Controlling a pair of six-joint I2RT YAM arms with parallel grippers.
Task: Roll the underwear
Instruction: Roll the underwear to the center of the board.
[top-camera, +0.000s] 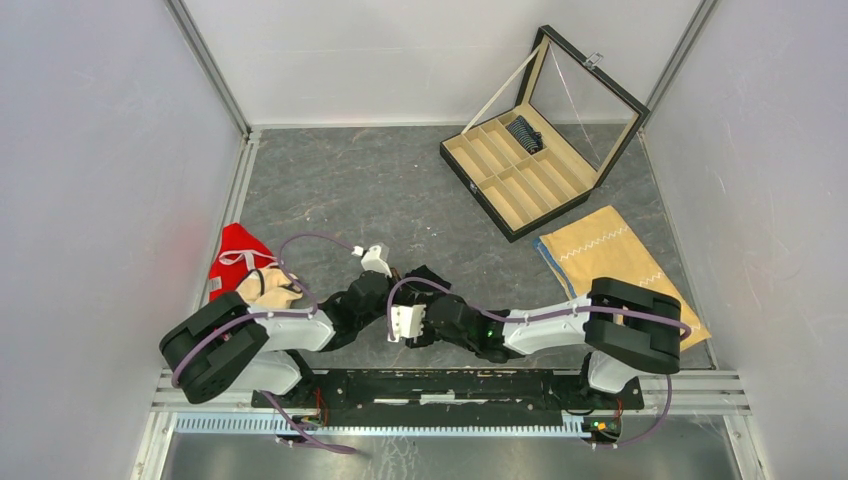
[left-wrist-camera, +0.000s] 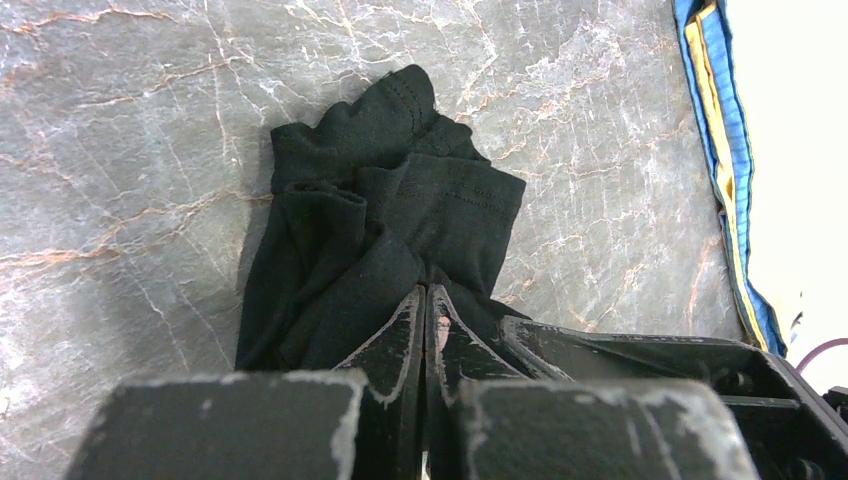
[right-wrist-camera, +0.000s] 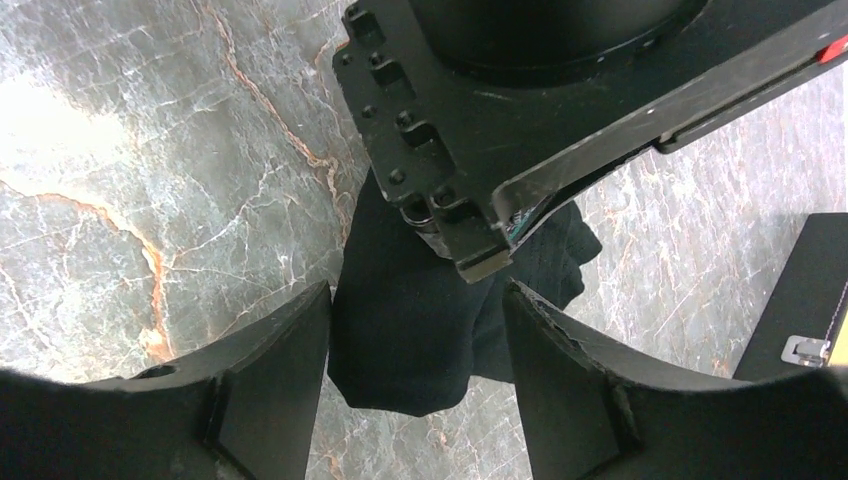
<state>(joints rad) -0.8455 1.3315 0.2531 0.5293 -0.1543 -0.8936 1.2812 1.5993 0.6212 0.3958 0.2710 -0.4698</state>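
Left gripper (left-wrist-camera: 427, 293) is clamped on the black underwear (left-wrist-camera: 380, 190); my right gripper (right-wrist-camera: 417, 295) straddles it, jaws apart. Closing could catch my left gripper, spilling the folds.

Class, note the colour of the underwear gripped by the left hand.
The underwear is plain black, shown best in the left wrist view.

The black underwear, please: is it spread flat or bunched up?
Bunched up: the black underwear lies in thick overlapping folds on the table, its near edge pinched in the shut left gripper.
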